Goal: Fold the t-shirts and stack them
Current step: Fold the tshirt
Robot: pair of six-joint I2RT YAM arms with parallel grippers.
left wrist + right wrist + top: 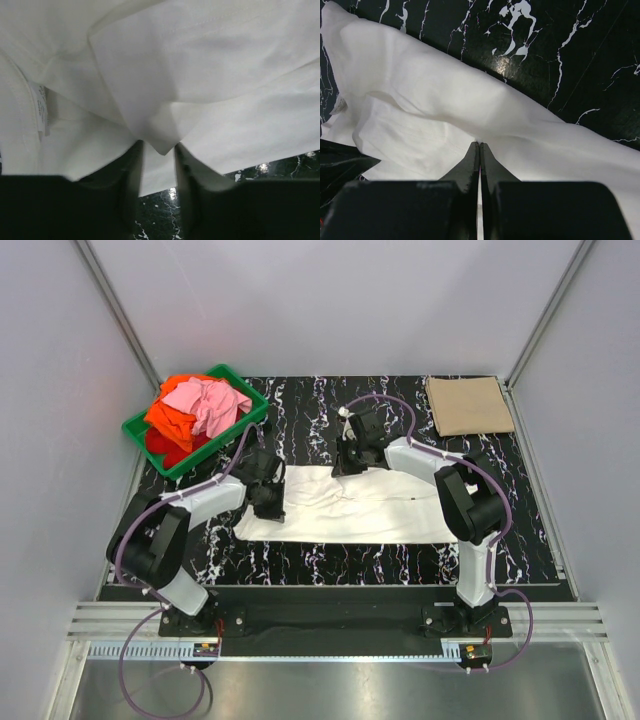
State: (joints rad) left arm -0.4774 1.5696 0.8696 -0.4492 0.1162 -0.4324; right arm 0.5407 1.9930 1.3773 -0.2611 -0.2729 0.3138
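The white t-shirt [350, 505] is soft matt cloth, fine-woven and lightly creased, and the tan t-shirt [468, 405] is matt cloth too. The bench [300, 410] has a glossy black top with white marble veining that catches the light; the crate [236, 378] is smooth green plastic.

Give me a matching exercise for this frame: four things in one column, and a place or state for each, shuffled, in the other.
1 white t-shirt
2 tan t-shirt
3 green crate
4 right gripper

A folded, at the far right corner of the table
B shut on white cloth
C spread across the middle of the table
D far left, holding the pink, orange and red t-shirts

Pairs: 1-C; 2-A; 3-D; 4-B
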